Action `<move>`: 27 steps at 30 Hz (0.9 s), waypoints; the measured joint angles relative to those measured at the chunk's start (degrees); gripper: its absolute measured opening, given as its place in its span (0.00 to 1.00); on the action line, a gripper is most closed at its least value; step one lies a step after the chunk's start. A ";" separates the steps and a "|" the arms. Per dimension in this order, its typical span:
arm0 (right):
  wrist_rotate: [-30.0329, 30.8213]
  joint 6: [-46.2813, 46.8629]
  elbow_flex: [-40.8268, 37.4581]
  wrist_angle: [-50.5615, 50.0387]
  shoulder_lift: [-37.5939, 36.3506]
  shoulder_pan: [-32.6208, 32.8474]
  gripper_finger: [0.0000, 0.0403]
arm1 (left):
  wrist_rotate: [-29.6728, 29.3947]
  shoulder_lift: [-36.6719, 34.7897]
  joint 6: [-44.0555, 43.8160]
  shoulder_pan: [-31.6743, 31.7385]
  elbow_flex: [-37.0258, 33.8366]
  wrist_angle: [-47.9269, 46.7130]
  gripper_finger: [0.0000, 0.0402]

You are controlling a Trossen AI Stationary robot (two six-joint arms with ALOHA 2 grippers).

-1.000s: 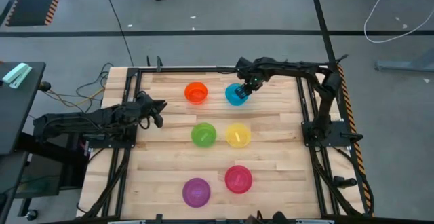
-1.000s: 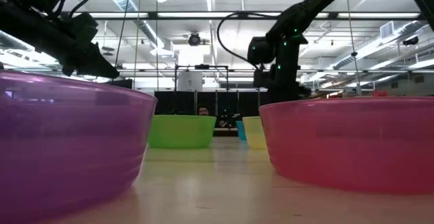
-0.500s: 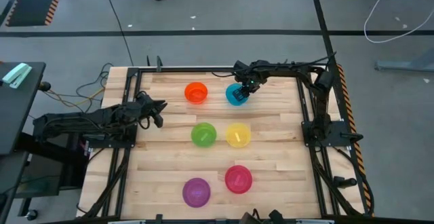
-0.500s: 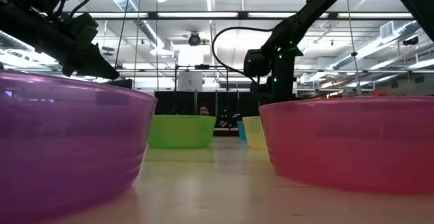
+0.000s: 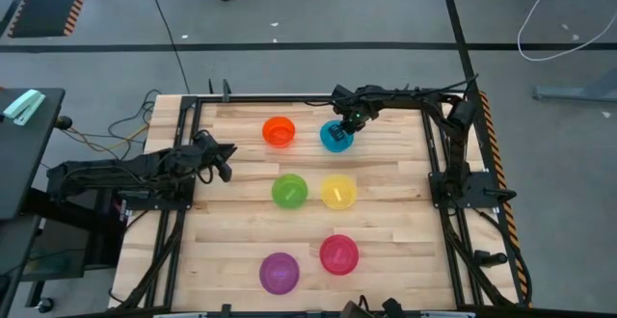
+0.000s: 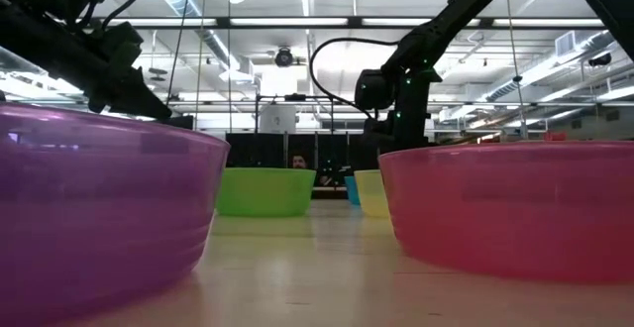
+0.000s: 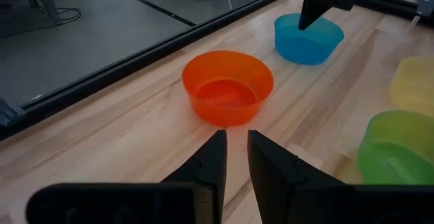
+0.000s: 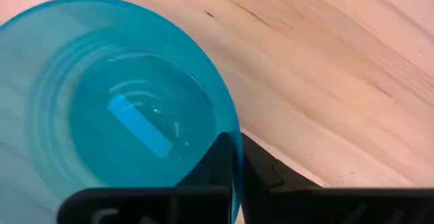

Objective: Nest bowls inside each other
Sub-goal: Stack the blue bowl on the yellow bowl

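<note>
i see a wood table (image 5: pixel 386 217) with a black frame (image 5: pixel 289 97) round its edge. under it is a grey floor (image 5: pixel 289 10) with dark lines. a white cable (image 5: pixel 554 19) lies on the floor, and a black and orange striped mat (image 5: pixel 48 0) sits in one corner. a dark desk (image 5: pixel 24 145) stands beside the table. far back, long lights (image 6: pixel 297 22) shine on the ceiling.

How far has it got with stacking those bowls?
Nothing is nested yet: all six bowls sit apart on the table. The right gripper is pinching the rim of the blue bowl, next to the orange bowl. The left gripper waits aside. Every stacking step remains.
</note>
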 joint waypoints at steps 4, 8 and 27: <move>0.00 -0.22 0.00 -0.06 -0.01 0.00 0.03 | 0.00 0.00 0.00 -0.02 0.00 -0.97 0.18; -0.22 -1.07 -0.09 -0.52 -1.74 0.04 0.02 | 0.00 0.00 0.00 0.00 0.00 -1.55 0.16; -0.33 9.10 -0.15 -11.01 -23.19 17.67 0.00 | 0.00 0.00 -1.18 -0.02 0.00 -1.77 0.14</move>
